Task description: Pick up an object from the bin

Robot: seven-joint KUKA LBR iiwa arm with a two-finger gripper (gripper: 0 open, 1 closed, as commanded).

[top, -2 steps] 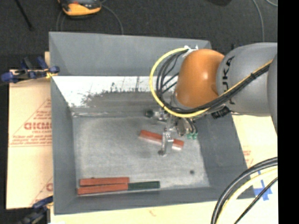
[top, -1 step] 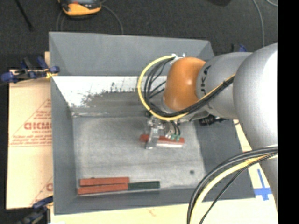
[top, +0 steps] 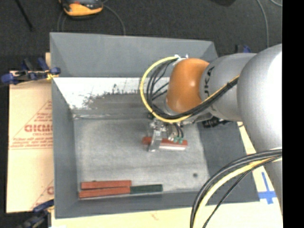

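Red-and-white piece (top: 173,145): small, flat, with green flecks at its right end. It lies on the floor of the bin (top: 107,146), right of centre and well clear of the walls.

Hand (top: 154,137): low over the piece's left end, touching it or just above it. I cannot tell whether it is open or closed; the wrist's orange cover (top: 186,84) and looped cables (top: 146,87) hang over it.

Risks, as judged:
- The hand sits toward one end of the piece, not its middle, so a grip there may let the piece pivot or slip out on the lift.
- The piece is thin and lies flat, so closing too high would miss it, and pressing down could skid it across the bare floor.

Other contents: two long red bars (top: 105,188), laid side by side along the near wall, with a dark green bar (top: 146,189) end to end at their right. All are well apart from the hand.

Obstructions: nothing lies beside the piece, and the nearest wall leaves room for a straight lift.
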